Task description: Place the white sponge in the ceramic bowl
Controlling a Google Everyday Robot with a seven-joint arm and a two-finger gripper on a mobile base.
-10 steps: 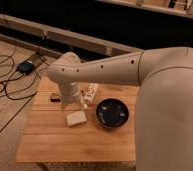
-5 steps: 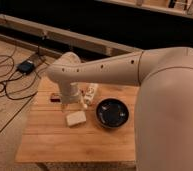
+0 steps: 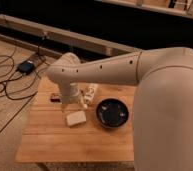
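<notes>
Nothing moved: gripper fingers [image 3: 66, 104] stay wide near white sponge [image 3: 76, 118] on wooden table [image 3: 50, 140].

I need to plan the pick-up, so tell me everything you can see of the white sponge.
The white sponge is a small cream rectangular block, soft-looking, lying flat and slightly skewed on the wooden table, beside the ceramic bowl and apart from it. The open gripper hangs just behind it, not holding it.
</notes>
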